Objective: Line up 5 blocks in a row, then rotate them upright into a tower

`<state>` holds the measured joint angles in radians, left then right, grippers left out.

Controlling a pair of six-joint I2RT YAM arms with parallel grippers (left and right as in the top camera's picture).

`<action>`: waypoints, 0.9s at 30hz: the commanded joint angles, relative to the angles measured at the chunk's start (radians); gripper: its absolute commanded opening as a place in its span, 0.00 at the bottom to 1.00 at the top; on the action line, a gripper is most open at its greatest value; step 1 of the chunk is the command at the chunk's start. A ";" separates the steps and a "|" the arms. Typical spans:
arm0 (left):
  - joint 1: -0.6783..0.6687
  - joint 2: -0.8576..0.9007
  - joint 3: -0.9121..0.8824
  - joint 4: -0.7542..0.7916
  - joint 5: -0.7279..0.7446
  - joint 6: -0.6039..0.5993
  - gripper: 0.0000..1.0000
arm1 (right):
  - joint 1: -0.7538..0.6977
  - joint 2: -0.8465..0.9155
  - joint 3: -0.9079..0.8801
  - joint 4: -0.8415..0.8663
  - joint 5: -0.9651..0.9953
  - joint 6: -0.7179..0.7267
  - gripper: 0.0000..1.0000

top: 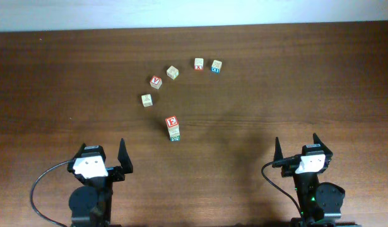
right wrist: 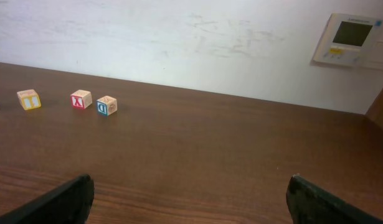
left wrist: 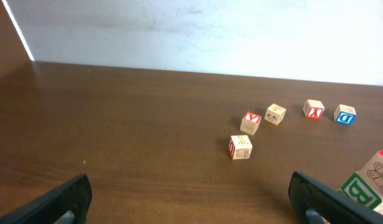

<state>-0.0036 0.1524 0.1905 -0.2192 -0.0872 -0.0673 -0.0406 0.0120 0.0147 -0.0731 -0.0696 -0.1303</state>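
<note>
Splayed, raised — left end effector [top: 101, 146], right end effector [top: 296, 142].

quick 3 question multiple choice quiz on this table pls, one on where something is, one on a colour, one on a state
1. Where is the red E block?
A) stacked on another block
B) against the wall
C) in an end effector

2. What colour is the letter on the D block, right beside the red X block?
A) green
B) blue
C) black

3. How are the left end effector and the right end effector?
A) both open and empty
B) left shut on a block
C) right holding a block

Answers:
1 A, it sits on top of a green-printed block.
2 B, the wrist views show a blue D.
3 A, both pairs of fingers stand wide apart with nothing between them.
</note>
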 commanded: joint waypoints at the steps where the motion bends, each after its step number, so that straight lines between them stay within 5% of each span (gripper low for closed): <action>1: -0.003 -0.050 -0.013 0.010 -0.015 0.021 0.99 | -0.006 -0.008 -0.009 0.002 0.005 0.010 0.99; 10: -0.040 -0.148 -0.178 0.230 0.011 0.035 0.99 | -0.006 -0.008 -0.009 0.002 0.005 0.011 0.99; 27: -0.040 -0.147 -0.182 0.143 0.012 0.151 0.99 | -0.006 -0.008 -0.009 0.002 0.005 0.010 0.99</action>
<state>-0.0383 0.0147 0.0185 -0.0750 -0.0826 0.0647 -0.0406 0.0116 0.0147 -0.0731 -0.0696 -0.1299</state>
